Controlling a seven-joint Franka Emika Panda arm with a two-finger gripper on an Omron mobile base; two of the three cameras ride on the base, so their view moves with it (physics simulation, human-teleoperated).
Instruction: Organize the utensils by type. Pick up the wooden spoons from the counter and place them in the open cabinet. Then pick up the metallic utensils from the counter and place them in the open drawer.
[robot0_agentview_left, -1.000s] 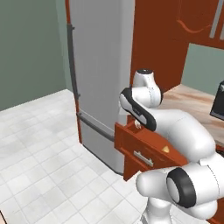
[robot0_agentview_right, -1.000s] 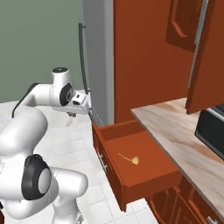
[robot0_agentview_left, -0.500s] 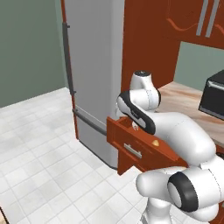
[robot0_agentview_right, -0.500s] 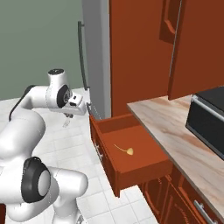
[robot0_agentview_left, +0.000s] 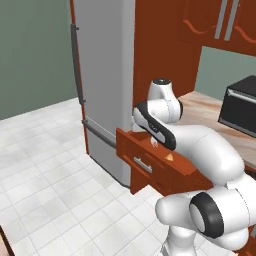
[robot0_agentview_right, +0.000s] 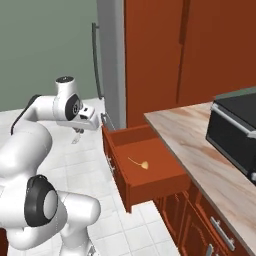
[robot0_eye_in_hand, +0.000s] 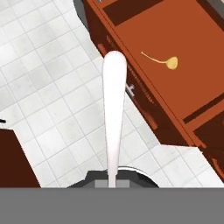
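My gripper (robot0_eye_in_hand: 113, 178) is shut on the metallic utensil (robot0_eye_in_hand: 114, 109), a slim pale silvery piece that points away from the hand over the white floor tiles. From the right base camera the gripper (robot0_agentview_right: 78, 131) hangs left of the open drawer (robot0_agentview_right: 131, 186), about level with its rim, with the utensil (robot0_agentview_right: 75, 138) dangling under it. The reddish-brown drawer (robot0_eye_in_hand: 131, 65) stands pulled out, and a small yellow spoon (robot0_eye_in_hand: 168, 63) lies on its floor (robot0_agentview_right: 141, 163). In the left base view the gripper (robot0_agentview_left: 154, 142) is just above the drawer front (robot0_agentview_left: 142, 167). The marbled counter (robot0_agentview_right: 192, 137) runs to the right.
A tall grey fridge (robot0_agentview_left: 102, 75) stands left of the drawer. A black appliance (robot0_agentview_right: 235, 135) sits on the counter, with reddish-brown cabinet doors (robot0_agentview_right: 165, 50) above. White tiled floor (robot0_agentview_left: 45, 165) spreads to the left.
The whole picture has shifted, so the base has driven; the drawer now looks slightly smaller and more of the black appliance shows. The gripper stays shut on the utensil, left of the drawer.
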